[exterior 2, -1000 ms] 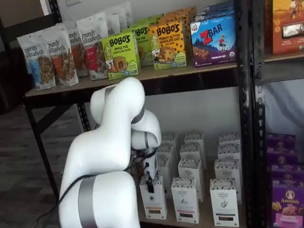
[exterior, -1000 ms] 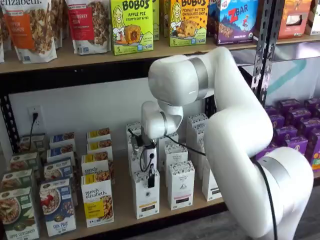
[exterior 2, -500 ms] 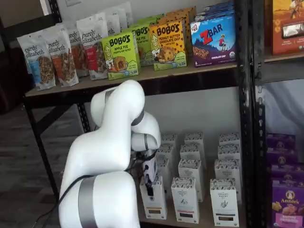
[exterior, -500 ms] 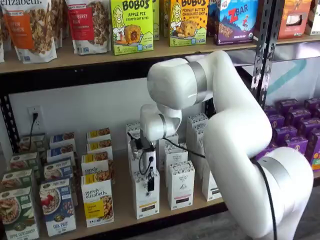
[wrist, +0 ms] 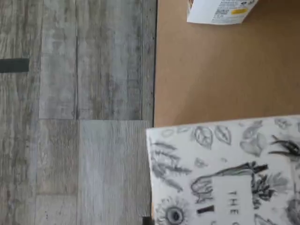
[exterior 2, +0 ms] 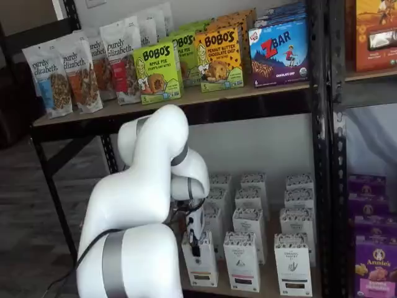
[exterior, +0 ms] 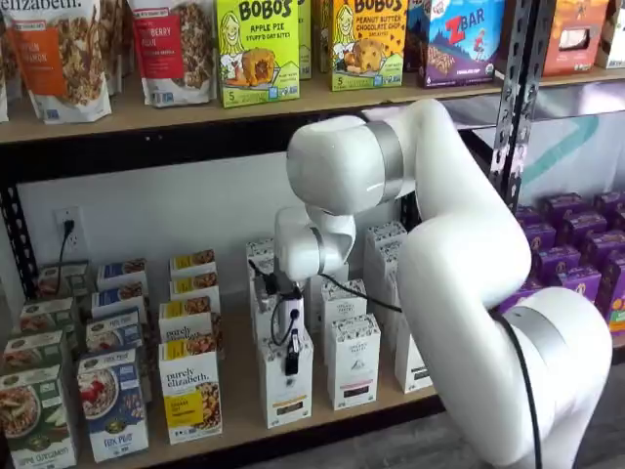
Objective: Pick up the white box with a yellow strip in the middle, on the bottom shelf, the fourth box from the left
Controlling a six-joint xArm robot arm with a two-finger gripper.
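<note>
The white box [exterior: 285,383] with a yellow strip stands at the front of the bottom shelf [exterior: 237,399], and shows in both shelf views [exterior 2: 200,263]. My gripper [exterior: 290,354] hangs right at its top. One black finger lies over the box's upper front in both shelf views [exterior 2: 195,241]. No gap between fingers shows, so open or shut cannot be told. The wrist view looks down on the box's leaf-patterned top [wrist: 225,173] on the plywood shelf [wrist: 211,79].
Like white cartons with black strips [exterior: 354,362] stand beside it, also in a shelf view [exterior 2: 242,261]. A "purely elizabeth" box [exterior: 191,391] stands on its other side. Black rack posts [exterior: 516,98] and the upper shelf with Bobo's boxes [exterior: 259,49] close in. Purple boxes [exterior: 576,254] sit beyond.
The arm has barely moved. The gripper stays at the top of the white box, which stays on the shelf.
</note>
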